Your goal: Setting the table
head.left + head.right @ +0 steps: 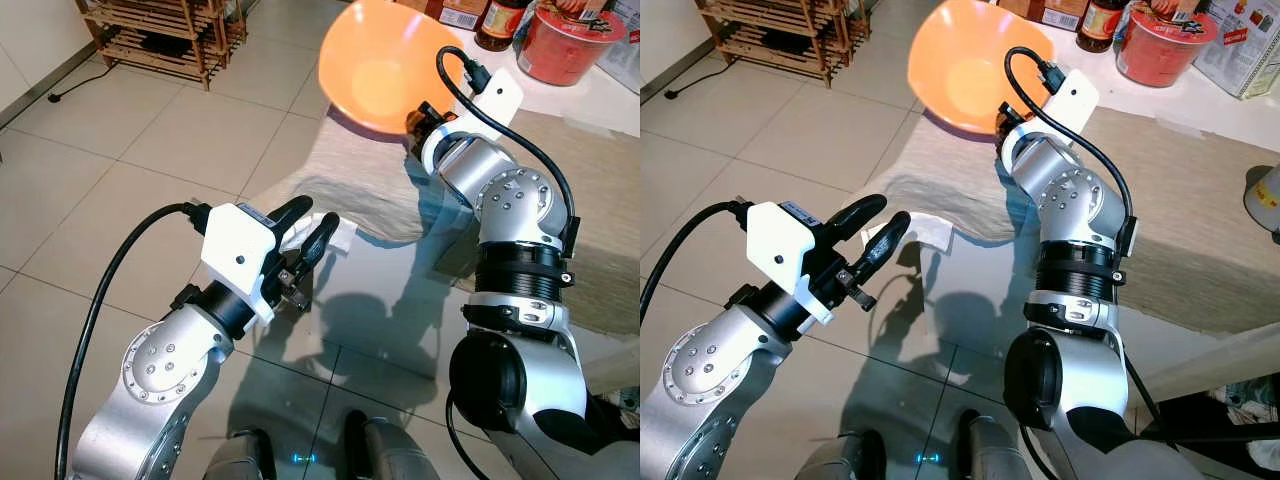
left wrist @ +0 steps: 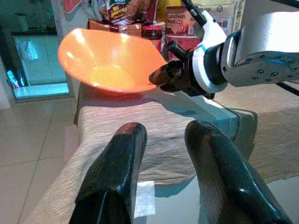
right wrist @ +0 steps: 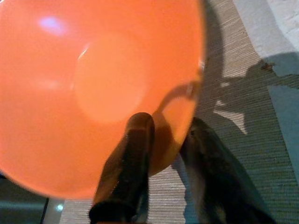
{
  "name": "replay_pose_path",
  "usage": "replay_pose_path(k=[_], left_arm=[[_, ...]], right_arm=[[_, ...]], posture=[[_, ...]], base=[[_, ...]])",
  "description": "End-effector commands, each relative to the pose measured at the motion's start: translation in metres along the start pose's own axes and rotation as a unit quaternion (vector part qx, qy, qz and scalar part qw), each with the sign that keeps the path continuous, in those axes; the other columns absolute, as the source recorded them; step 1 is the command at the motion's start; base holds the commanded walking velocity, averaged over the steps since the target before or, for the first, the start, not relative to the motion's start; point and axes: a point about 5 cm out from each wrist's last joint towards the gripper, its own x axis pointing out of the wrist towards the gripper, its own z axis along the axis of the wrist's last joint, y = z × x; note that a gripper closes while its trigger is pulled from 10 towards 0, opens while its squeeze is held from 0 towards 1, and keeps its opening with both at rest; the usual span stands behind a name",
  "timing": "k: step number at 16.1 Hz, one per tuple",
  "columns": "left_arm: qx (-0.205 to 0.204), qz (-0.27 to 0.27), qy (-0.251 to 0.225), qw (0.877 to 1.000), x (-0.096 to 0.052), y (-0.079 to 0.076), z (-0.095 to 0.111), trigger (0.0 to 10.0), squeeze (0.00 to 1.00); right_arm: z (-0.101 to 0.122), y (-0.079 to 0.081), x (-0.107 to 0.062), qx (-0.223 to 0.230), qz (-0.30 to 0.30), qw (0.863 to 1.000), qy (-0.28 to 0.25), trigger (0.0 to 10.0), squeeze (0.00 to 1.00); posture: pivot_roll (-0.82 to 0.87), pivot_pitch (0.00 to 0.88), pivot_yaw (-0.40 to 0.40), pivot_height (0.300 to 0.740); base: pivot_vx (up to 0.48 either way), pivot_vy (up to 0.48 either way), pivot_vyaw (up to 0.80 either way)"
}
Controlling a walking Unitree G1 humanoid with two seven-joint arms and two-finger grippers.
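Jaws clamped on orange bowl (image 1: 385, 62)

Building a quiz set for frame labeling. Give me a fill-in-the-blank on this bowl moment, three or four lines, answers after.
1. The right gripper grips the rim of the ____ bowl.
2. One finger sits ____ the bowl, the other outside it.
3. The bowl hangs tilted over the ____ cloth that covers the table.
4. The left gripper holds nothing, and its fingers are ____.

Missing words: orange; inside; beige; open
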Motion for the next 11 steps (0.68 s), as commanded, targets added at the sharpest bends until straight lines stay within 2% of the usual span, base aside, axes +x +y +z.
replay_pose_path(k=[1, 8, 10, 11], left_arm=[[0.015, -0.006, -0.001, 1.0, -0.001, -0.003, 0.003, 10.0, 0.0], [0.02, -0.005, -0.001, 1.0, -0.002, -0.001, 0.005, 10.0, 0.0], [0.021, -0.005, -0.003, 1.0, -0.001, -0.001, 0.005, 10.0, 0.0], [0.022, -0.004, -0.005, 1.0, 0.0, 0.0, 0.006, 10.0, 0.0]], right_arm=[[-0.001, -0.009, 0.001, 0.007, -0.019, 1.0, -0.002, 0.0, 0.0], [0.004, -0.012, 0.0, 0.031, -0.025, 0.999, -0.021, 0.0, 0.0], [0.007, -0.013, -0.001, 0.045, -0.022, 0.998, -0.033, 0.0, 0.0], [0.011, -0.015, -0.002, 0.069, -0.022, 0.996, -0.051, 0.0, 0.0]], posture=[[-0.03, 0.22, -0.032, 0.74], [-0.02, 0.208, -0.027, 0.74], [-0.02, 0.206, -0.026, 0.74], [-0.02, 0.203, -0.022, 0.74]], base=[[0.0, 0.0, 0.0], [0.0, 0.0, 0.0], [0.0, 0.0, 0.0], [0.0, 0.0, 0.0]])
